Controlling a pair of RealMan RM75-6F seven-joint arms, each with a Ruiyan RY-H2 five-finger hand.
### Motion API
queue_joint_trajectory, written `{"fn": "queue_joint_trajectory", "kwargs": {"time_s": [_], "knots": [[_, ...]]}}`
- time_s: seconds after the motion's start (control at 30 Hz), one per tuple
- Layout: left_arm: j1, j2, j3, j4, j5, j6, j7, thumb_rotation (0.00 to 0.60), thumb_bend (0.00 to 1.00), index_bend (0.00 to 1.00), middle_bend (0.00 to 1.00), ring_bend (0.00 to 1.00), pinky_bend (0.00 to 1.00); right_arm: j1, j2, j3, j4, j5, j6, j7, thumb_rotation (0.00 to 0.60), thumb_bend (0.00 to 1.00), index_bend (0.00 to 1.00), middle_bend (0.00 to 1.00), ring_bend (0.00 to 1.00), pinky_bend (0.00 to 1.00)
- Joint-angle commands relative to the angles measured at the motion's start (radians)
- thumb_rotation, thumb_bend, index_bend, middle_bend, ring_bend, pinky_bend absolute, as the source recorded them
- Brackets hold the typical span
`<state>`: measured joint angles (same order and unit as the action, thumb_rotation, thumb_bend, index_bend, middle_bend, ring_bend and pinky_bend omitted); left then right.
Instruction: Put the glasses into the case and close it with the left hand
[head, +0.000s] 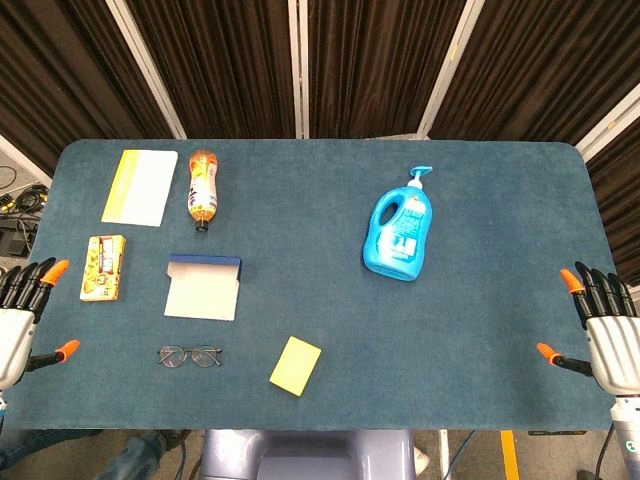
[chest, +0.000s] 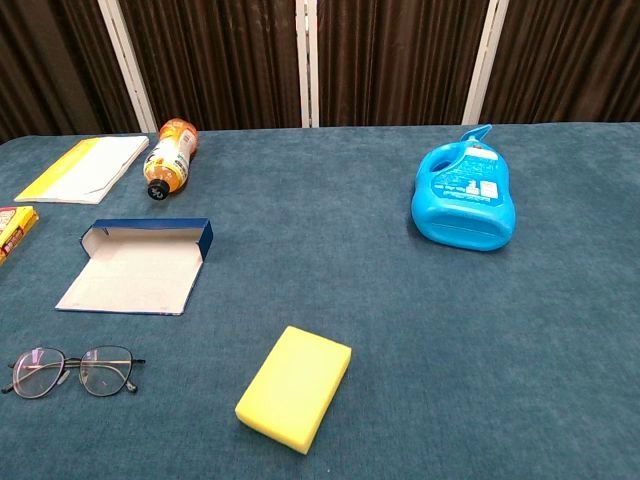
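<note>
Glasses (head: 189, 356) lying just near of open case (head: 204, 287), lid flat. Left hand (head: 22, 312) and right hand (head: 605, 330) empty, fingers spread wide, at table (head: 480, 330) edges.

my thin dark wire-framed glasses with clear round lenses (head: 189, 356) lie flat and folded near the tabletop's front edge, toward its left side. just behind them, a little apart, sits the flat blue cardboard case with a white inside (head: 203, 287), lying open, its low blue rim along the far side.
</note>
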<state>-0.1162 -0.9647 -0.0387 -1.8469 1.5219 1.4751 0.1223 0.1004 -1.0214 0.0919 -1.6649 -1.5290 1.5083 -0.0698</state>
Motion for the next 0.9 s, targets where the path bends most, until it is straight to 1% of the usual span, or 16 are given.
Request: {"fn": "queue_joint_trajectory", "kwargs": {"time_s": [0.03,0.23,0.37,0.4,0.43,0.47,0.5,0.57,0.67,0.73,0.8,0.9], "knots": [[0.0,-0.001,0.0,0.002,-0.005,-0.003,0.002,0.6,0.0,0.0,0.0,0.0,0.0,0.0,-0.002,-0.001,-0.001,-0.001,0.0,-0.002,0.6,0.0,0.0,0.0,0.0,0.0],[-0.02,-0.016,0.014,0.026,0.015,-0.046,-0.015,0.6,0.0,0.0,0.0,0.0,0.0,0.001,-0.004,-0.003,-0.003,-0.004,-0.001,-0.006,0.6,0.0,0.0,0.0,0.0,0.0],[-0.067,-0.048,0.031,0.039,-0.003,-0.16,0.003,0.6,0.0,0.01,0.0,0.0,0.0,0.001,-0.003,-0.001,-0.01,-0.003,0.001,-0.009,0.6,0.0,0.0,0.0,0.0,0.0],[-0.085,-0.063,0.03,0.039,-0.018,-0.196,0.018,0.6,0.0,0.05,0.0,0.0,0.0,0.002,-0.003,0.0,-0.009,-0.001,-0.001,-0.008,0.6,0.0,0.0,0.0,0.0,0.0],[-0.091,-0.068,0.028,0.038,-0.027,-0.208,0.024,0.6,0.01,0.1,0.0,0.0,0.0,0.003,-0.003,0.0,-0.009,0.0,-0.003,-0.008,0.6,0.0,0.0,0.0,0.0,0.0],[-0.104,-0.079,0.027,0.036,-0.04,-0.235,0.031,0.6,0.03,0.17,0.0,0.0,0.0,0.003,-0.003,0.001,-0.008,0.003,-0.005,-0.007,0.6,0.0,0.0,0.0,0.0,0.0],[-0.13,-0.099,0.023,0.031,-0.068,-0.285,0.044,0.6,0.06,0.23,0.0,0.0,0.0,0.005,-0.003,0.002,-0.006,0.009,-0.009,-0.004,0.6,0.0,0.0,0.0,0.0,0.0],[-0.152,-0.12,0.016,0.029,-0.1,-0.323,0.067,0.6,0.14,0.32,0.0,0.0,0.0,0.006,-0.003,0.003,-0.003,0.014,-0.014,0.0,0.6,0.0,0.0,0.0,0.0,0.0],[-0.187,-0.17,0.006,0.026,-0.164,-0.38,0.133,0.6,0.24,0.38,0.0,0.0,0.0,0.009,-0.004,0.005,0.003,0.022,-0.021,0.009,0.6,0.0,0.0,0.0,0.0,0.0],[-0.206,-0.207,0.002,0.027,-0.213,-0.404,0.193,0.6,0.28,0.4,0.0,0.0,0.0,0.01,-0.004,0.005,0.008,0.026,-0.025,0.016,0.6,0.0,0.0,0.0,0.0,0.0],[-0.215,-0.232,0.0,0.026,-0.248,-0.41,0.234,0.6,0.31,0.42,0.0,0.0,0.0,0.01,-0.003,0.005,0.01,0.028,-0.028,0.021,0.6,0.0,0.0,0.0,0.0,0.0],[-0.228,-0.27,0.002,0.037,-0.292,-0.42,0.282,0.6,0.31,0.42,0.0,0.0,0.0,0.011,-0.003,0.006,0.014,0.033,-0.032,0.029,0.6,0.0,0.0,0.0,0.0,0.0]]}}
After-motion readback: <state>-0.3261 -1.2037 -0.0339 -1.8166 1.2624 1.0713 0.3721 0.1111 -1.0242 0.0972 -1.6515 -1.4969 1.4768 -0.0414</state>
